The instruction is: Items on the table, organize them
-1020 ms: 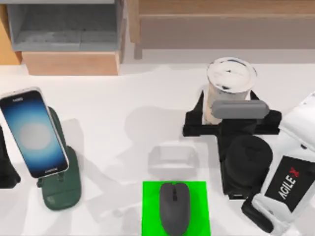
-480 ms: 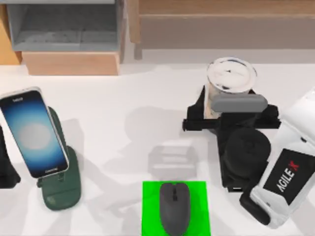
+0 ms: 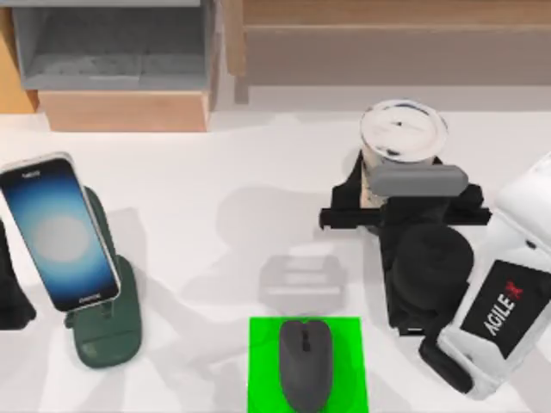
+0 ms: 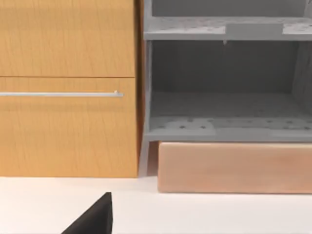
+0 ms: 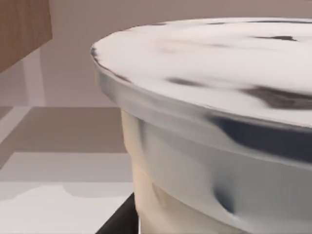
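Where right arm (image 3: 504, 301) shows — "AGILE X".

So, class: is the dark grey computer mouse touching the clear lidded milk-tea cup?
Apart. The top view shows the mouse lying on the green rectangle, with bare white tabletop between it and the cup.

1. Milk-tea cup (image 3: 403, 142): its lower body is hidden beneath the right end effector (image 3: 405, 200), whose finger spread cannot be judged.
2. Left arm (image 3: 10, 292): cut off by the picture's left edge.
3. Computer mouse (image 3: 305, 365): rear cropped at the bottom edge.
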Controlling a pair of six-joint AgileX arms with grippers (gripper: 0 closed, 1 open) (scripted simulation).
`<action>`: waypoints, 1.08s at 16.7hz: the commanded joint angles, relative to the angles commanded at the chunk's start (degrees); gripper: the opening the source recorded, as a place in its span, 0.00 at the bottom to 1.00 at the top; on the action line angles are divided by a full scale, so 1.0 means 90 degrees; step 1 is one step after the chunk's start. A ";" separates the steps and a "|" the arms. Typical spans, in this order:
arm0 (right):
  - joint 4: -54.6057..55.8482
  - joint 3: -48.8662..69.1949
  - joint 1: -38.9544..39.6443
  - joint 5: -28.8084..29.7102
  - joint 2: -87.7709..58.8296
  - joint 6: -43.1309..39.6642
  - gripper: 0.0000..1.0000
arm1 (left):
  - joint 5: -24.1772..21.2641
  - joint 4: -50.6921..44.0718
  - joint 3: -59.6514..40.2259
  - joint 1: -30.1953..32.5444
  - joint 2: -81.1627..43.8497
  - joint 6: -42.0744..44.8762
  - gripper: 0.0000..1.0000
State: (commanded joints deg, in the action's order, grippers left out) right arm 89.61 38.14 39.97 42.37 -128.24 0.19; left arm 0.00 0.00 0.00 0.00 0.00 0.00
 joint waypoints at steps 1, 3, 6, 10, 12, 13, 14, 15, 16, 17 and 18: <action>0.0000 0.0000 0.0000 0.0000 0.0000 0.0000 0.10 | 0.0000 0.0000 0.0000 0.0000 0.0000 0.0000 1.00; 0.0000 0.0000 0.0000 0.0000 0.0000 0.0000 0.00 | 0.0000 0.0000 0.0000 0.0000 0.0000 0.0000 1.00; 0.0000 0.0000 0.0000 0.0000 0.0000 0.0000 0.00 | 0.0000 0.0000 0.0000 0.0000 0.0000 0.0000 1.00; 0.0000 0.0000 0.0000 0.0000 0.0000 0.0000 0.00 | 0.0000 0.0000 0.0000 0.0000 0.0000 0.0000 1.00; -0.0023 -0.0010 0.0006 0.0004 0.0038 0.0005 0.00 | 0.0000 0.0000 0.0000 0.0000 0.0000 0.0000 1.00; -0.0088 -0.0020 0.0006 0.0002 0.0115 0.0008 0.00 | 0.0000 0.0000 0.0000 0.0000 0.0000 0.0000 1.00; -0.0138 -0.0030 0.0007 0.0000 0.0183 0.0009 0.00 | 0.0000 0.0000 0.0000 0.0000 0.0000 0.0000 1.00; -0.0207 -0.0040 0.0008 0.0000 0.0258 0.0011 0.00 | 0.0000 0.0000 0.0000 0.0000 0.0000 0.0000 1.00; -0.0257 -0.0048 0.0010 0.0000 0.0309 0.0011 0.00 | 0.0000 0.0000 0.0000 0.0000 0.0000 0.0000 1.00; -0.0261 -0.0049 0.0010 0.0001 0.0313 0.0011 0.00 | 0.0000 0.0000 0.0000 0.0000 0.0000 0.0000 1.00; -0.0261 -0.0049 0.0010 0.0001 0.0313 0.0011 0.00 | 0.0000 0.0000 0.0000 0.0000 0.0000 0.0000 1.00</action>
State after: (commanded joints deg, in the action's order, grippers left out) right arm 87.26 37.70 40.07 42.38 -125.43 0.29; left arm 0.00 0.00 0.00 0.00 0.00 0.00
